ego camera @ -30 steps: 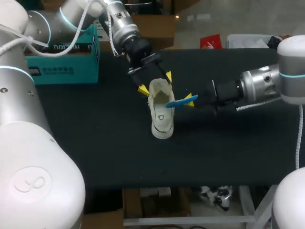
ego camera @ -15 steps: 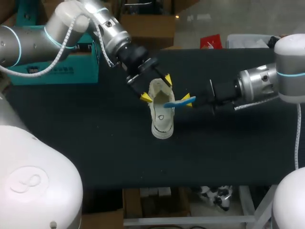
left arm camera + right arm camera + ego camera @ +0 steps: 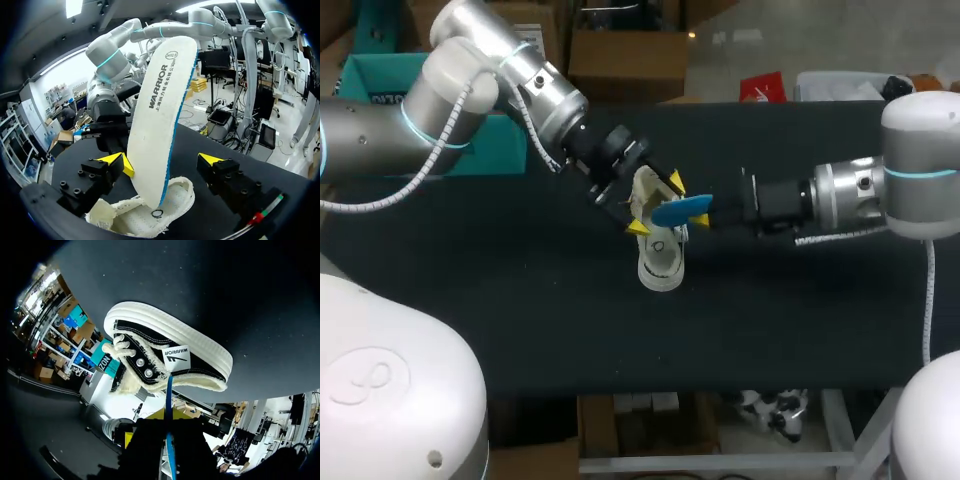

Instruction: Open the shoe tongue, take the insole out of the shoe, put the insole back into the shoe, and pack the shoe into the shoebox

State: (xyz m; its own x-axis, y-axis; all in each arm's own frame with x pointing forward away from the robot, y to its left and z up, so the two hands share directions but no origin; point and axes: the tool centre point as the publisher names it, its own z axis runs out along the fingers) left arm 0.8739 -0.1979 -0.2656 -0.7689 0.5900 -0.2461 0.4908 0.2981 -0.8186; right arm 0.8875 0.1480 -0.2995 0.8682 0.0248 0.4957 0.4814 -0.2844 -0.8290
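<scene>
The low shoe with black cloth sides, a white rubber sole and fluffy cream lining [image 3: 660,262] sits on its sole near the middle of the black counter [image 3: 800,320]. Its long way runs from the far side of the counter to the near side. The toe points at the far edge and the heel points at the near edge. The top of the shoe is pulled open.

The long flat insole, white on one face and blue on the other [image 3: 160,125], stands almost straight up. Its low end is down in the shoe's opening and its high end leans a little to one side. From above, the blue face shows, just over the far half of the shoe.

The right gripper [image 3: 700,212] comes in from the right side. Its fingers are pinched tight on the insole, one on each face.

The left gripper [image 3: 657,204] comes in from the far left. Its fingers are spread wide apart, one on each side of the shoe's toe end, and the insole stands up between them without both fingers touching it.

The blue-green cardboard shoebox [image 3: 500,155] sits at the far left of the counter, partly behind the left arm and well apart from the shoe.
</scene>
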